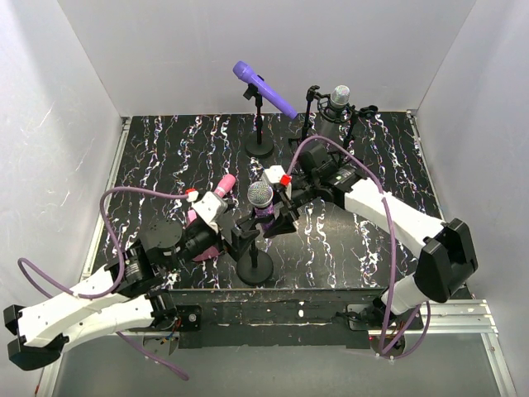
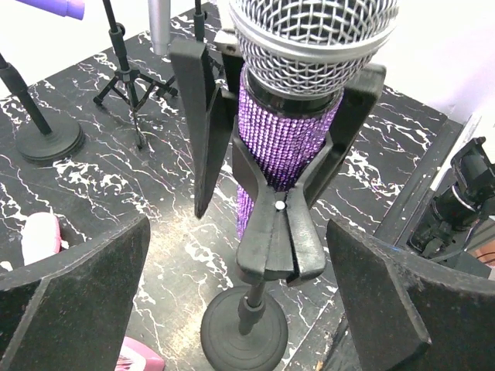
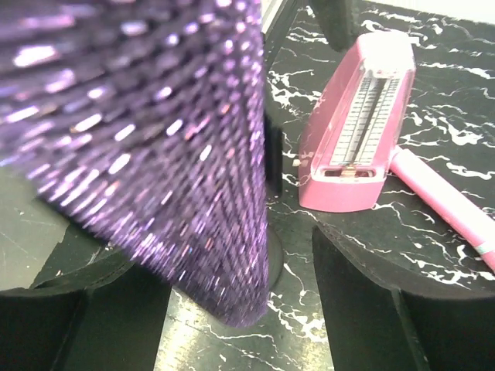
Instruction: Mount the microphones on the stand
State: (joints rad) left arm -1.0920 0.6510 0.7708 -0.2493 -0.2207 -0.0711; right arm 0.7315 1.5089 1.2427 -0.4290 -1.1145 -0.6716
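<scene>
Counter (image 1: 364, 240) black, white marble veins. Glitter microphone (image 2: 288, 143): purple sequin body, silver mesh head, in black clip stand (image 2: 277, 247). Behind it, plain purple microphone (image 1: 266, 89) and silver-grey microphone (image 1: 340, 96). Beside it, pink microphone (image 3: 448, 202), pink block (image 3: 356, 124). Arms (image 1: 388, 211) white, cables (image 1: 111, 248) purple, fingers (image 2: 77, 294) black.

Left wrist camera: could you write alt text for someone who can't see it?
A glittery purple microphone with a silver mesh head stands upright in the black clip of a round-based stand on a black marbled table. The left gripper is open, its two black fingers low on either side, not touching the clip.
</scene>
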